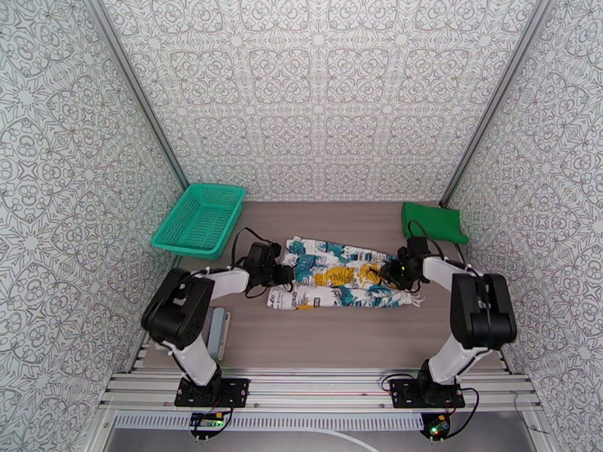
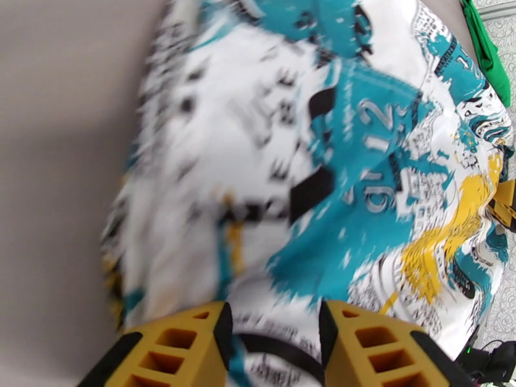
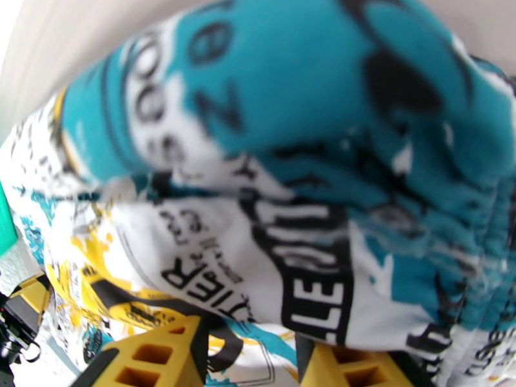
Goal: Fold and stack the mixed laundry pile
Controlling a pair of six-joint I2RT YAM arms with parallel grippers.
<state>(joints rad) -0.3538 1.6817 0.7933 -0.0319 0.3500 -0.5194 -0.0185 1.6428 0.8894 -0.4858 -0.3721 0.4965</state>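
**Two arms grip a printed garment [image 1: 339, 276] lying lengthwise on the table [image 1: 324, 333], right of the basket [image 1: 185, 248].**
The left jaws pinch its end nearest the basket and the right jaws its far end, each arm equally close. The cloth is soft, rumpled white with teal, yellow and black print. The folded green shirt [image 1: 431, 221] lies farthest from the basket.

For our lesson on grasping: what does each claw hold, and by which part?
Both hold the white printed garment: the left claw pinches its left end, the right claw its right end.
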